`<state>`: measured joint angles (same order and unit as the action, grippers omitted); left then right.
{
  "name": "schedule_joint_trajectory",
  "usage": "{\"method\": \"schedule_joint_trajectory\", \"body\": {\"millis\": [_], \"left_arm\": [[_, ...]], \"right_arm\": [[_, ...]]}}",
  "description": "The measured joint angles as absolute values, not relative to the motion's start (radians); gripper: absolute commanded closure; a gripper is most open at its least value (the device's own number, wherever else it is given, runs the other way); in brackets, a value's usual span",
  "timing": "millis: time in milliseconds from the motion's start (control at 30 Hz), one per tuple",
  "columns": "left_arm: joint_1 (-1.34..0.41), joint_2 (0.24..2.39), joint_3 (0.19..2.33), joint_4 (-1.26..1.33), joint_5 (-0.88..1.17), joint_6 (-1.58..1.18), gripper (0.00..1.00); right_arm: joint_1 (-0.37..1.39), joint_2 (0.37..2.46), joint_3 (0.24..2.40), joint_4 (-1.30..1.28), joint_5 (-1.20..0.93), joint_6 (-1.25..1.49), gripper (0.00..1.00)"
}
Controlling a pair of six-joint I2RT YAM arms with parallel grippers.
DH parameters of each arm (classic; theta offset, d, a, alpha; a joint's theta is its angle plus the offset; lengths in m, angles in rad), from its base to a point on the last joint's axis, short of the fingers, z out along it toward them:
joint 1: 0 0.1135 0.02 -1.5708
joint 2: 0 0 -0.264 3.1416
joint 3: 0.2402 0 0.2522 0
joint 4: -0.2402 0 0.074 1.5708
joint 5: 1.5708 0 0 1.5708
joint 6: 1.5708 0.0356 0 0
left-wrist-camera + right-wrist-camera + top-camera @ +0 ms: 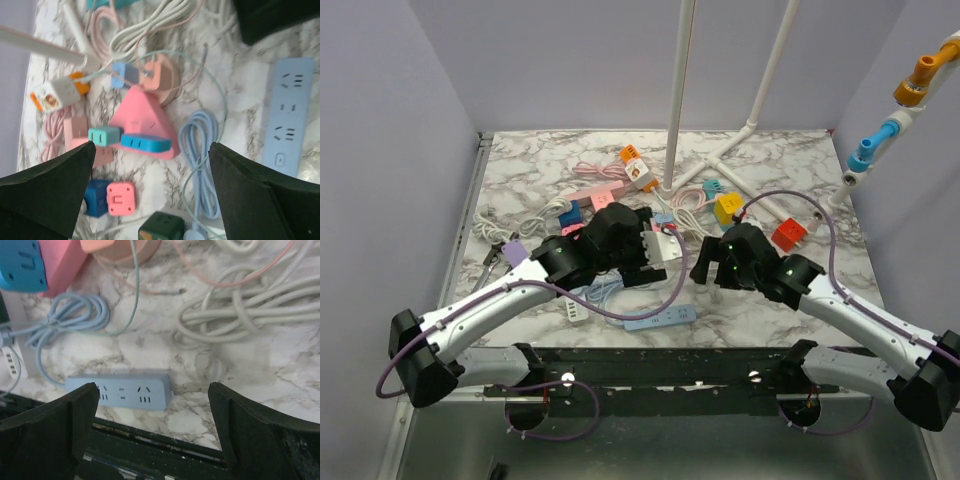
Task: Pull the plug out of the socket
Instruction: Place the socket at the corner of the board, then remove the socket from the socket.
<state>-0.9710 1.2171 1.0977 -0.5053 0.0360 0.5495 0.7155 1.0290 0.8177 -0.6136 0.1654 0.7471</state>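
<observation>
In the left wrist view a pink triangular socket (pixel 142 117) lies on the marble table with a teal plug (pixel 104 135) and a blue plug (pixel 145 143) pushed into its near side. My left gripper (pixel 151 146) is open and hovers above these plugs, touching nothing; it also shows in the top view (pixel 645 250). My right gripper (pixel 152 386) is open and empty above a light blue power strip (pixel 120 391) near the table's front edge; it also shows in the top view (pixel 712 262). The blue plug (pixel 20 270) shows at the top left of the right wrist view.
A round pink socket (pixel 162 80) holds a light blue plug (pixel 124 75). Pink (pixel 120 198), blue (pixel 95 197) and dark green (pixel 161 231) cubes and a coiled blue cable (pixel 200 160) lie nearby. Yellow (pixel 726 208) and red (pixel 788 235) cubes and a white pipe frame (pixel 678 90) stand behind.
</observation>
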Motion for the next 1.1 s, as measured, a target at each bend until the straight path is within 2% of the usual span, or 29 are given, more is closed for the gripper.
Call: {"method": "schedule_joint_trajectory", "body": {"millis": [133, 267, 400, 567, 700, 867, 1100], "left_arm": [[-0.841, 1.111, 1.033, -0.561, 0.031, 0.54, 0.02], [-0.735, 1.028, 1.001, -0.65, 0.039, 0.533, 0.01], [-0.599, 0.976, 0.997, -0.691, 0.065, 0.532, 0.02], [-0.376, 0.93, 0.973, -0.717, 0.114, 0.521, 0.02], [-0.233, 0.928, 0.973, -0.738, 0.17, 0.503, 0.02], [-0.1, 0.906, 0.972, -0.751, 0.232, 0.487, 0.02], [0.059, 0.91, 1.004, -0.804, 0.318, 0.469, 0.01]], "right_arm": [[0.849, 1.089, 0.795, -0.592, 0.159, 0.777, 0.0], [0.979, 1.234, 0.846, -0.57, 0.166, 0.754, 0.0], [1.004, 1.351, 0.989, -0.54, 0.17, 0.641, 0.01], [1.005, 1.489, 1.29, -0.459, 0.162, 0.467, 0.04], [1.008, 1.583, 1.403, -0.38, 0.133, 0.369, 0.09], [1.044, 1.723, 1.438, -0.327, 0.126, 0.256, 0.15], [1.13, 1.871, 1.411, -0.281, 0.124, 0.109, 0.18]]}}
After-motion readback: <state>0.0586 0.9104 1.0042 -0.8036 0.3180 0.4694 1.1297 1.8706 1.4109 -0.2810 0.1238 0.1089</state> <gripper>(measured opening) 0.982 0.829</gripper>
